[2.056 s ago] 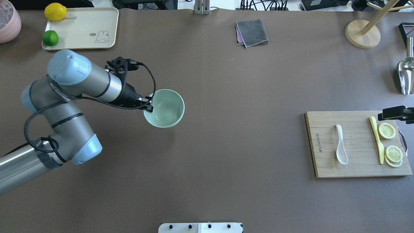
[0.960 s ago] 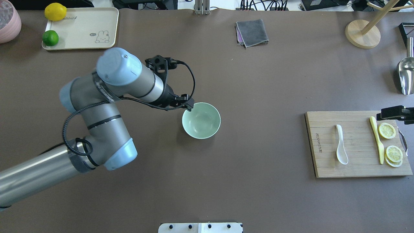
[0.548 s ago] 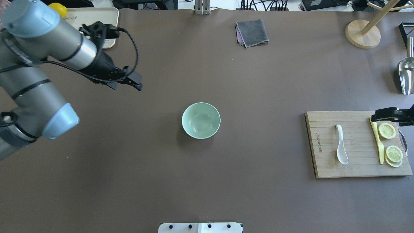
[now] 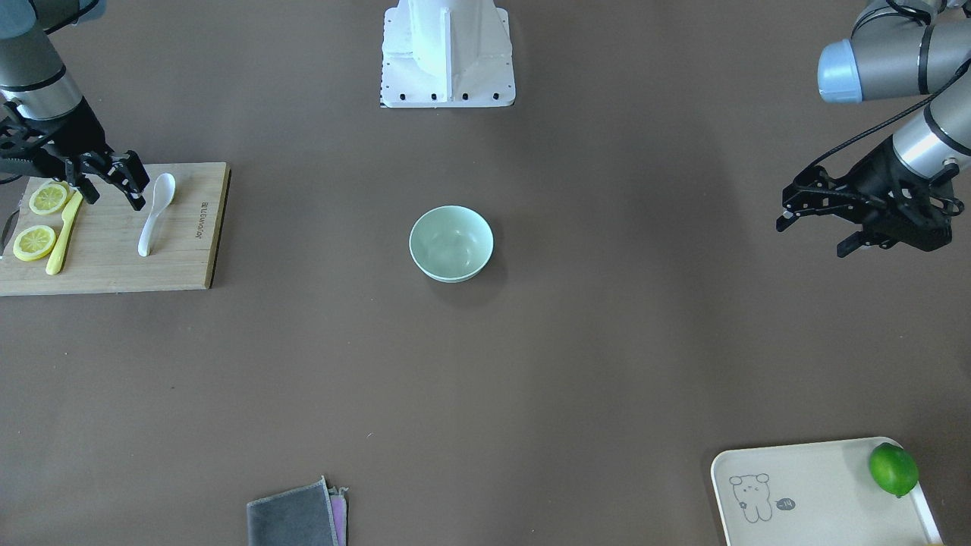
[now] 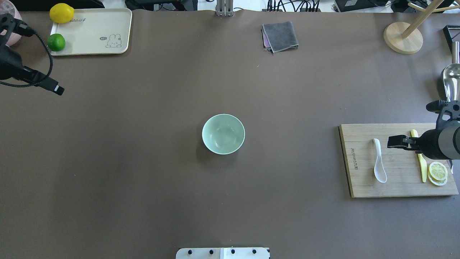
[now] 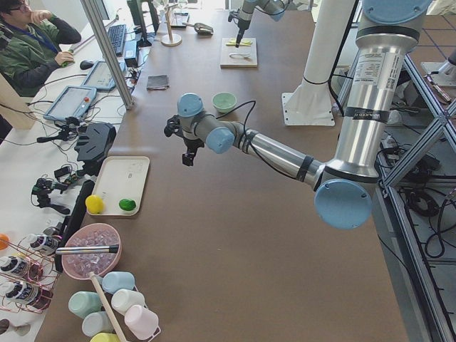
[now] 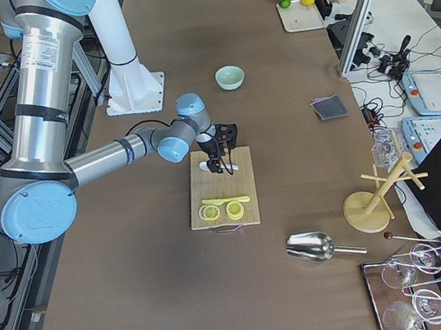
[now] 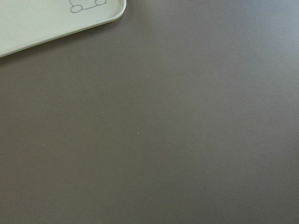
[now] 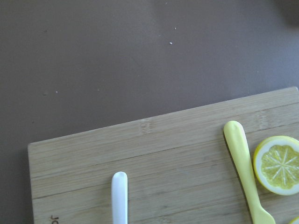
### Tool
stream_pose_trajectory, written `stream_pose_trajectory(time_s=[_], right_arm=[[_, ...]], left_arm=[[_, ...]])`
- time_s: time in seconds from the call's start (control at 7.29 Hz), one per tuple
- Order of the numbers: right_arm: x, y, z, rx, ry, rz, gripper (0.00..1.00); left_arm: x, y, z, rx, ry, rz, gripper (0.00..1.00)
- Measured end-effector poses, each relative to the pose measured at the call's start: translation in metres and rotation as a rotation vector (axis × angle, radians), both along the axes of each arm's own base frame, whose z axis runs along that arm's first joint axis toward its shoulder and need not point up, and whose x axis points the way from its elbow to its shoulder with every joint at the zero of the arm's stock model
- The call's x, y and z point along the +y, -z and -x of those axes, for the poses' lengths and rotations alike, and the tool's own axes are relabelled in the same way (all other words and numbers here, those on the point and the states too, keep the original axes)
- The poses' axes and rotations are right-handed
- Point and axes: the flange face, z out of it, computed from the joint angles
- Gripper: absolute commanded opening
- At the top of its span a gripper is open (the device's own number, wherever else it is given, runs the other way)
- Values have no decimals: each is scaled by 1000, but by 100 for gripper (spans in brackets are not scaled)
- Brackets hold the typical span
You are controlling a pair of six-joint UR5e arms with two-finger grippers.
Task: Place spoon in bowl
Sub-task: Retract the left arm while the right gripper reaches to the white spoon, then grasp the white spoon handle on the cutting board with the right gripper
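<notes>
Overhead exterior gives you the layout. The desk (image 5: 143, 180) is covered in a matte brown sheet, and a slatted bamboo cutting board (image 5: 399, 187) lies by its right end. A cream rectangular tray (image 5: 90, 32) with rounded corners sits in the far left corner, carrying a lemon (image 5: 61, 13) and a lime (image 5: 56, 42).

The bowl (image 5: 223, 133), round, smooth and pale mint, stands dead centre on the desk. The spoon (image 5: 378, 162), glossy white with an oval scoop, lies flat on the board with its scoop toward the robot's edge, well apart from the bowl. Beside it are a yellow plastic knife (image 5: 423, 169) and lemon slices (image 5: 437, 172).

For finger spread you'll want the front-facing view. The right gripper (image 4: 110, 186) has its fingers spread, gripping nothing, over the board between spoon and knife. The left gripper (image 4: 815, 233) is spread too and holds nothing, above bare desk near the left end.

The right wrist view adds close detail: the board's grain, the spoon's handle tip and a slice's pulp segments.
</notes>
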Motion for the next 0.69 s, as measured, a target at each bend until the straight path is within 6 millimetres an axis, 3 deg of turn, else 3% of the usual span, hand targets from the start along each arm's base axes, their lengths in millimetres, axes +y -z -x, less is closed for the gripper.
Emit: stream_pose_trajectory(time_s=[0.41, 0.69], right_arm=[[-3, -5, 33, 17, 18, -23, 60], [-5, -10, 40, 26, 20, -26, 56]], left_arm=[[1, -5, 3, -4, -4, -3, 98], [2, -5, 3, -4, -4, -4, 98]])
